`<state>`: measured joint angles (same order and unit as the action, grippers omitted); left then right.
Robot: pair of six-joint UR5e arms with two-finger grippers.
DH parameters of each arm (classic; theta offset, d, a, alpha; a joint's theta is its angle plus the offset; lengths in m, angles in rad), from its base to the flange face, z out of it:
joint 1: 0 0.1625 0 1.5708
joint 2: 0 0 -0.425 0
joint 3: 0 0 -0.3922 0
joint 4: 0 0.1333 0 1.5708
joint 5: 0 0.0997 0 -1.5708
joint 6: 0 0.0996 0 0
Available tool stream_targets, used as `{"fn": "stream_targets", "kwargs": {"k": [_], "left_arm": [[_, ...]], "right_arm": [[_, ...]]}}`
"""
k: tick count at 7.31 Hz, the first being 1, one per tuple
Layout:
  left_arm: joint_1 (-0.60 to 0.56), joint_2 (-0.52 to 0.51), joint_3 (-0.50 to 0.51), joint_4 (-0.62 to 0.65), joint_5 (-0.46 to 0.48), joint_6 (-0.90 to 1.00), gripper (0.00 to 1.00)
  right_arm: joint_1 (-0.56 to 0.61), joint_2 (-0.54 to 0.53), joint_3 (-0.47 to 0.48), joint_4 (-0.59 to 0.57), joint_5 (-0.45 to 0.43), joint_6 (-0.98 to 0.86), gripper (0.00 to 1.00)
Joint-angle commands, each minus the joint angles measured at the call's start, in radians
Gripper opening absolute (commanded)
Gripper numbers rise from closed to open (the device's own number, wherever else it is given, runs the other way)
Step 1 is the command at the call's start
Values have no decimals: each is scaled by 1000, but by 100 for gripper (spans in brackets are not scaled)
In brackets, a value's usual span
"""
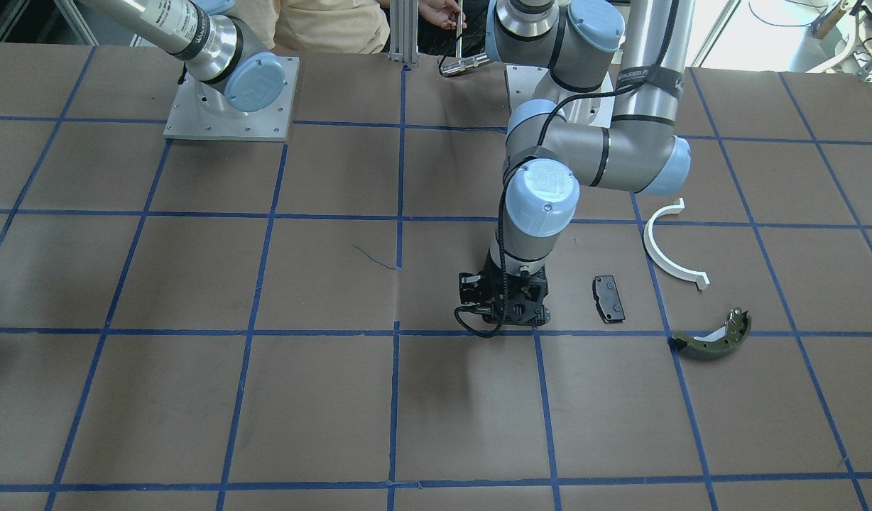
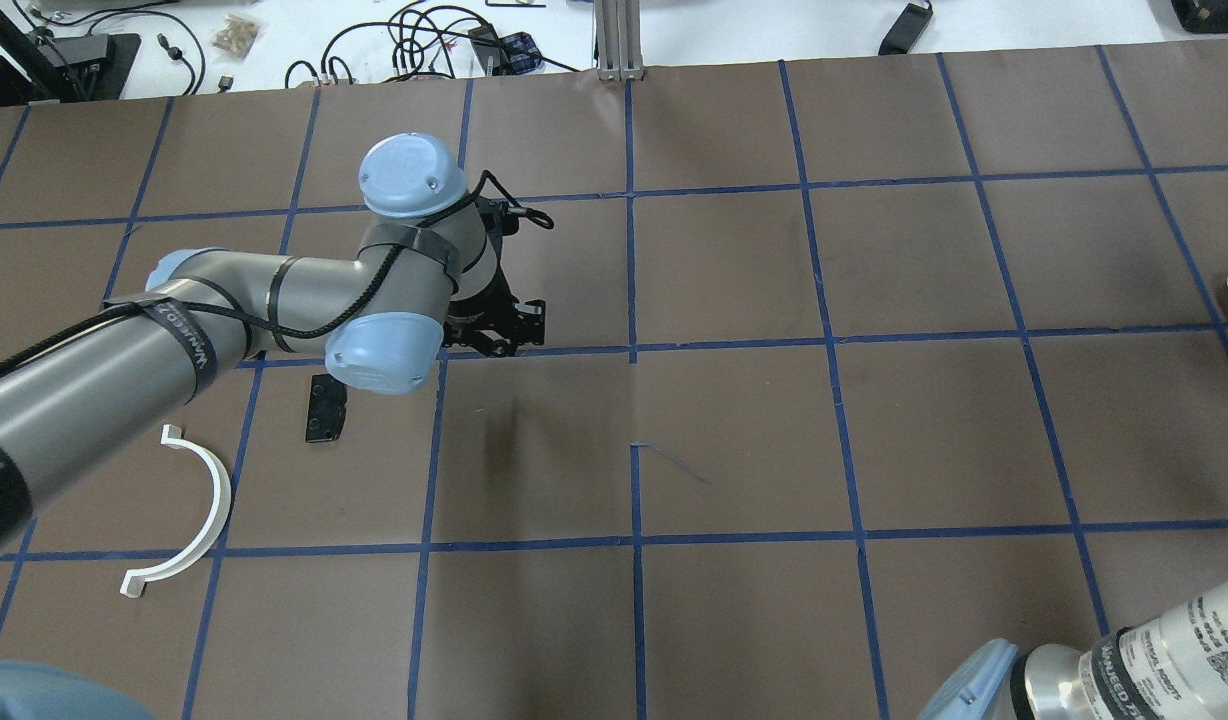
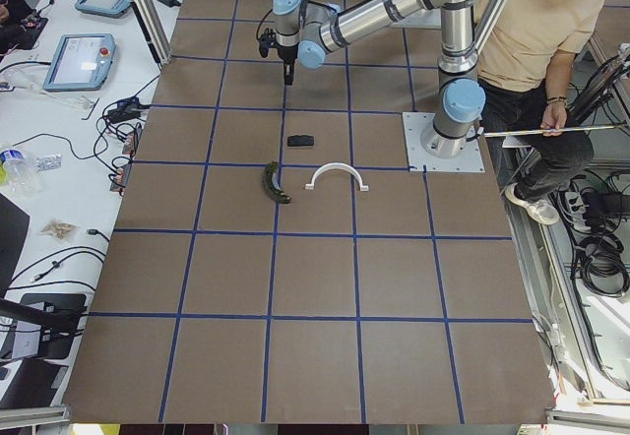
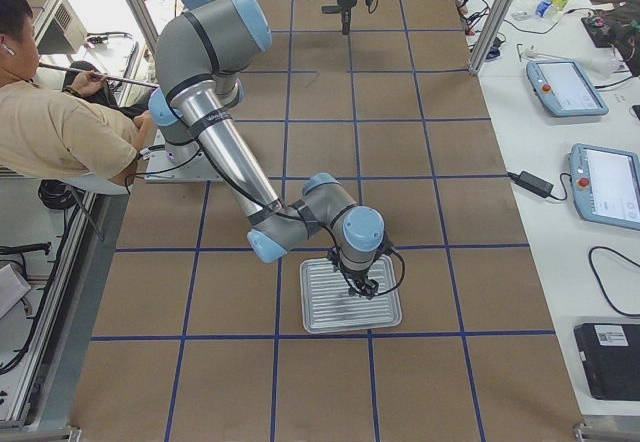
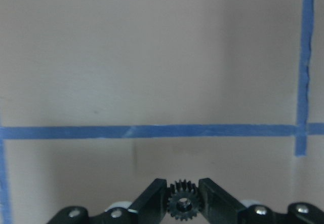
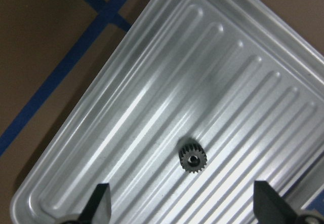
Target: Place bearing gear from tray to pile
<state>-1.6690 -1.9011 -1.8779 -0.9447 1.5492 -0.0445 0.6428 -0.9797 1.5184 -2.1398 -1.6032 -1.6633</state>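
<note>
My left gripper (image 5: pixel 183 196) is shut on a small black bearing gear (image 5: pixel 183 204) and holds it just above the brown table, near a blue tape crossing (image 1: pixel 503 319). The pile lies beside it: a black brake pad (image 1: pixel 608 299), a white half-ring (image 1: pixel 667 248) and an olive-green brake shoe (image 1: pixel 709 337). My right gripper (image 6: pixel 181 186) is open and hovers over the ribbed metal tray (image 6: pixel 152 82). A second black gear (image 6: pixel 192 159) lies in that tray between the spread fingers.
The tray (image 4: pixel 325 312) sits at the table's far right end, well away from the pile. A person in a tan shirt (image 3: pixel 546 31) sits behind the robot bases. Blue tape lines grid the table.
</note>
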Motion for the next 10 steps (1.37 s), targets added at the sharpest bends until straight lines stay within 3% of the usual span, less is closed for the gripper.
{"fn": "stream_targets", "kwargs": {"k": [1, 2, 4, 7, 9, 10], "left_arm": [[188, 57, -3, -113, 20, 237, 0], [295, 68, -18, -146, 34, 391, 0], [450, 71, -91, -126, 34, 574, 0], [489, 53, -191, -4, 35, 607, 0], [491, 48, -207, 37, 37, 609, 0], [491, 42, -210, 35, 37, 609, 52]], "right_arm": [[0, 25, -4, 0, 3, 10, 98], [0, 32, -6, -5, 5, 5, 89], [0, 47, -15, -21, 5, -3, 88], [0, 56, -15, -32, 3, 5, 81], [0, 58, -15, -34, 0, 8, 80], [0, 58, -14, -34, 2, 10, 77]]}}
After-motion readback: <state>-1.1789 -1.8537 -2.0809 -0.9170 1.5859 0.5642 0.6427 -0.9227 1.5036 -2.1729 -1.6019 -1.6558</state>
